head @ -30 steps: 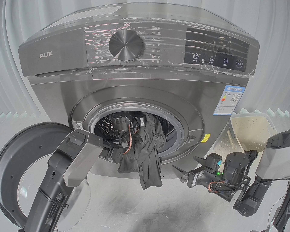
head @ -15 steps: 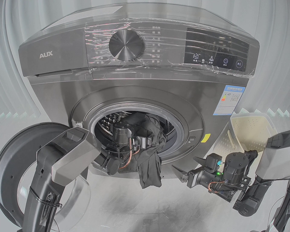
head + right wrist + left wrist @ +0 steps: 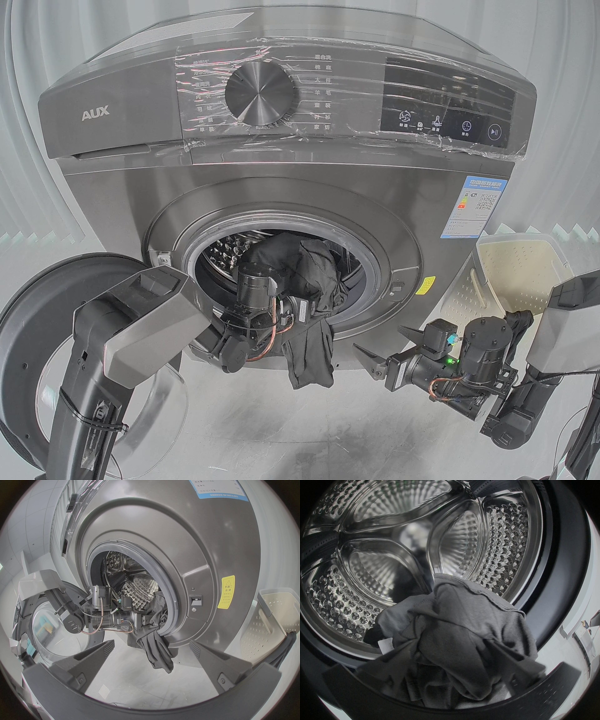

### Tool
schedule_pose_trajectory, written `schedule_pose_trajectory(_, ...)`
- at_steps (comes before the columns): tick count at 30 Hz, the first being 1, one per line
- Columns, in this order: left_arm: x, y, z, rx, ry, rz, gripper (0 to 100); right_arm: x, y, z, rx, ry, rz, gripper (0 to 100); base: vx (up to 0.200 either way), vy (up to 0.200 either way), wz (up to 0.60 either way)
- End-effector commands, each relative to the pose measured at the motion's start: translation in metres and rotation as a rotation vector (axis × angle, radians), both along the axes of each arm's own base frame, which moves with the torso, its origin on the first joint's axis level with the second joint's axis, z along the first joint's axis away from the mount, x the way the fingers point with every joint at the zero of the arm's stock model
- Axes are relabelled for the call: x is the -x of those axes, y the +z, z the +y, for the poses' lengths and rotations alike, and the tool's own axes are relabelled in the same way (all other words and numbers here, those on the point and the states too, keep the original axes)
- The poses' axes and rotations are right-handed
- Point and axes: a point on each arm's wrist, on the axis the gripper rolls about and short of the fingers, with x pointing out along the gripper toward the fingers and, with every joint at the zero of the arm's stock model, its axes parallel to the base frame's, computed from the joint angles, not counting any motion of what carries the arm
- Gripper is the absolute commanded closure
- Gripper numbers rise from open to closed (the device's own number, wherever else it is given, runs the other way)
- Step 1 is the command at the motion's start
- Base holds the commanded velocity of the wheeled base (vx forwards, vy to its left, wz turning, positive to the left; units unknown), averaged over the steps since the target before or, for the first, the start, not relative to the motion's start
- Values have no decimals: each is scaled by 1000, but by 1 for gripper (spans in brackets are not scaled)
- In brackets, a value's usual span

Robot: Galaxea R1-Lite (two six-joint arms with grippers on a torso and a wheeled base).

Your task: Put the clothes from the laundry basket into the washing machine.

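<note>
A dark grey garment [image 3: 306,275] lies bunched in the mouth of the washing machine [image 3: 281,181], and one end hangs over the front rim toward the floor. My left gripper [image 3: 300,306] sits at the lower part of the opening, right against the cloth. In the left wrist view the garment [image 3: 456,642] is heaped just in front, with the steel drum [image 3: 403,542] behind it. My right gripper [image 3: 387,349] is open and holds nothing, low on the right of the opening and pointed at the hanging cloth [image 3: 156,648]. The white laundry basket [image 3: 525,269] leans at the right.
The round machine door [image 3: 37,325] stands swung open at the left, behind my left arm. Grey floor [image 3: 281,425] stretches in front of the machine. The basket's perforated wall [image 3: 265,630] is close to my right arm.
My left arm has drawn back from deep in the drum toward the lower rim. The garment has gathered into a higher bunch at the opening. The right arm has hardly moved.
</note>
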Motion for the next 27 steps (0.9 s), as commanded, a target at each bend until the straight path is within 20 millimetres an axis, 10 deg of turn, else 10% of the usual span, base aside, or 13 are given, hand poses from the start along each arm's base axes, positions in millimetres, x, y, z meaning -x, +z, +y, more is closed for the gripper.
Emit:
schedule_pose_trajectory(1,0,-12,-1,-9,0,16,100,1,-1,1,2,5,3,0,0,0,0)
schedule_pose_trajectory(20,-58,42,19,127,204,-244,100,1,-2,1,3,5,4,0,0,0,0)
schedule_pose_trajectory(21,-59,41,21,127,209,-242,0,1,-2,1,3,5,4,0,0,0,0)
schedule_pose_trajectory(27,-55,40,22,129,209,-232,0,1,-2,1,3,5,4,0,0,0,0)
